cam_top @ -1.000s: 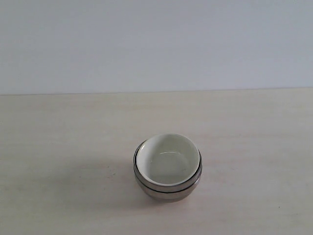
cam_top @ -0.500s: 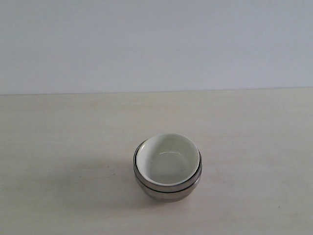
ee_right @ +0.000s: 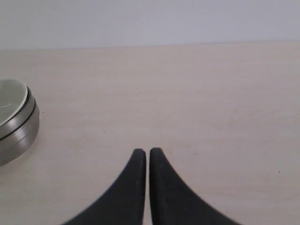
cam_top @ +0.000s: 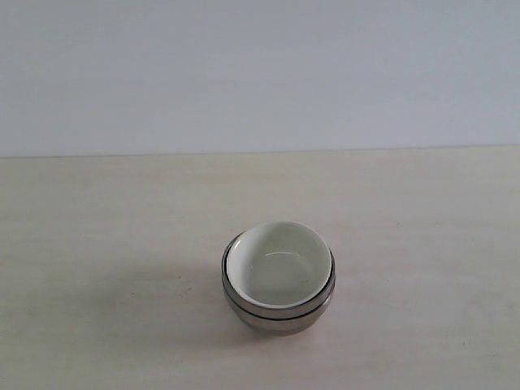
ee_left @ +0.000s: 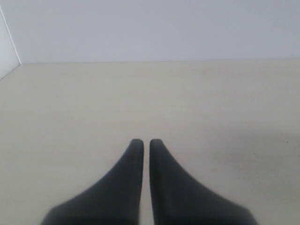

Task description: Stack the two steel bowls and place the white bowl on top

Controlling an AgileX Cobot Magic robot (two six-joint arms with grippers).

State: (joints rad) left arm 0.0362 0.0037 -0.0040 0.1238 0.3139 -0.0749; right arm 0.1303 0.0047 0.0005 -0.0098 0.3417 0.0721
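Observation:
In the exterior view the two steel bowls (cam_top: 279,311) stand nested one in the other on the table, and the white bowl (cam_top: 279,262) sits inside the upper one, tilted slightly. The same stack (ee_right: 16,125) shows at the edge of the right wrist view, with the white bowl (ee_right: 9,100) on top. No arm shows in the exterior view. My left gripper (ee_left: 146,142) is shut with nothing between its fingers and sees only bare table. My right gripper (ee_right: 147,152) is also shut and empty, well apart from the stack.
The pale wooden table (cam_top: 97,244) runs back to a plain light wall (cam_top: 260,73). A white panel edge (ee_left: 7,42) stands at the table's corner in the left wrist view.

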